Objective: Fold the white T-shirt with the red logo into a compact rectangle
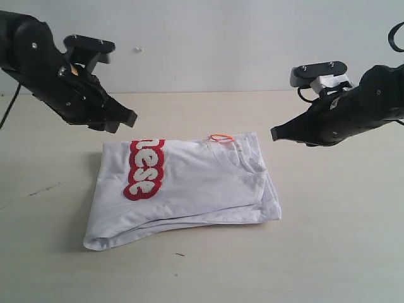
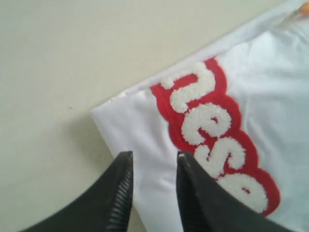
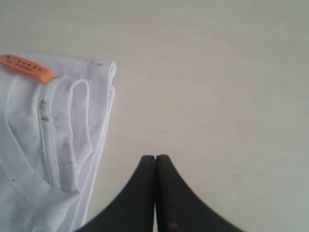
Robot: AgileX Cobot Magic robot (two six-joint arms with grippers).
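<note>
Left end effector (image 2: 153, 158), black, two-fingered: raised above the shirt's far-left corner, jaws at a narrow gap, gripping nothing.

Centre: large white T-shirt (image 1: 189, 183) of cotton, folded in stacked layers mid-counter, roughly rectangular. Red logo (image 1: 144, 169), fuzzy white letters on a thick red outline, face up near the left fold and cut off by it. Small orange neck tag (image 1: 221, 137) at the far edge, beside the ribbed collar.

Right end effector (image 3: 155, 162), black: clear of the cloth on the collar side, jaws pressed together, empty.

Judged near finished, with the near and right edges splayed and the layers not flush. For a clean result: pinch all layers at a corner, draw the edges level, avoid dragging the stack.

Pale beige matte counter (image 1: 328, 252), faintly scuffed; plain whitish wall (image 1: 208, 44) behind.
</note>
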